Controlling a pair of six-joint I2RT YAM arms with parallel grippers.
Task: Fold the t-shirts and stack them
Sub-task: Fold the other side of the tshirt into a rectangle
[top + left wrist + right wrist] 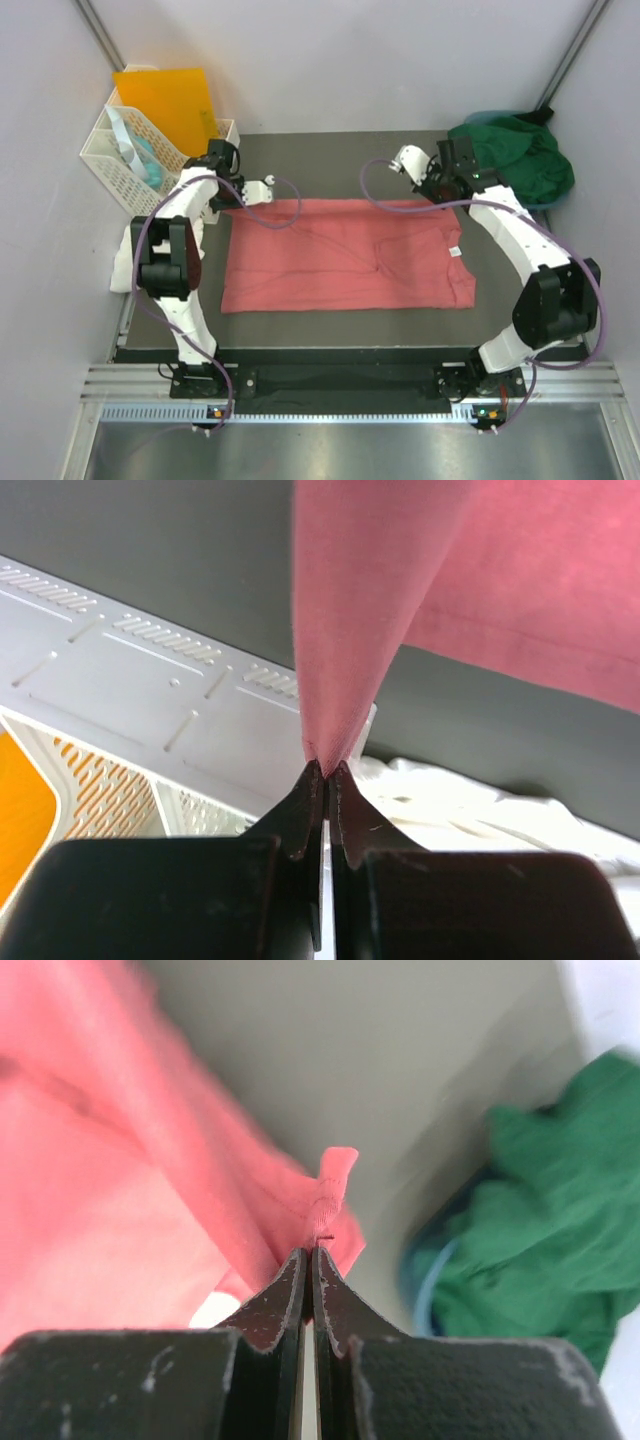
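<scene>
The salmon-pink t-shirt (340, 262) lies spread flat across the dark table, with its white neck label (454, 252) at the right. My left gripper (238, 203) is shut on the shirt's far left corner; the cloth (370, 600) rises taut from the closed tips (326, 768). My right gripper (447, 203) is shut on the far right corner; a fold of pink cloth (330, 1190) stands in its tips (309, 1252). The dark green t-shirt (515, 155) lies bunched at the back right and shows in the right wrist view (540, 1230). The white t-shirt (125, 262) lies at the left edge and shows in the left wrist view (480, 810).
A white lattice basket (128, 165) stands at the back left with an orange folder (170, 100) in it. The basket wall (110, 790) is close behind the left gripper. Grey walls enclose the table at the back and both sides.
</scene>
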